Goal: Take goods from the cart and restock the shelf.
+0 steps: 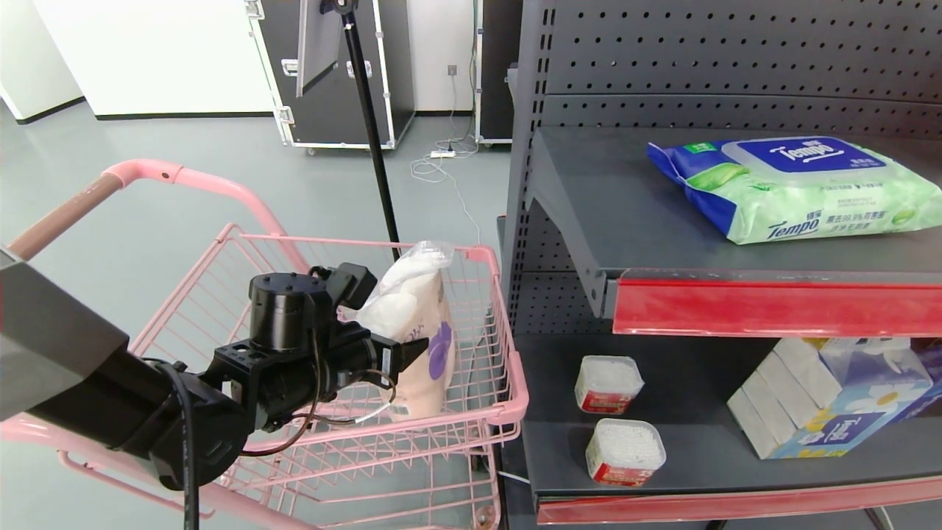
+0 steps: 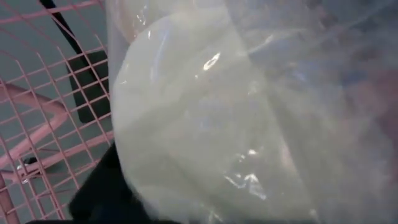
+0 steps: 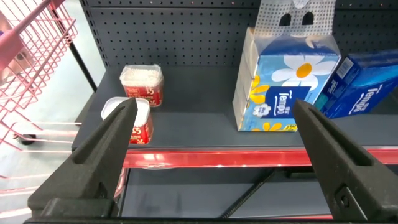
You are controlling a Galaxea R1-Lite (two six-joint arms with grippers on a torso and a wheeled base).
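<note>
A plastic bag of white paper rolls with a purple mark (image 1: 416,309) stands upright inside the pink cart (image 1: 509,401), near its right wall. My left gripper (image 1: 412,349) is in the cart and closing on the bag's side; the left wrist view has the plastic bag (image 2: 236,124) pressed close against the camera. My right gripper (image 3: 214,106) is open and holds nothing, facing the lower grey shelf (image 3: 205,127). On that shelf stand two small tubs of cotton swabs (image 3: 142,84) (image 3: 134,121) and a tissue multipack (image 3: 286,81).
The upper shelf (image 1: 589,213) carries a green and blue wet-wipes pack (image 1: 795,188) at its right. Below it sit two tubs (image 1: 607,383) (image 1: 625,450) and tissue packs (image 1: 831,397). A black stand pole (image 1: 372,132) rises behind the cart.
</note>
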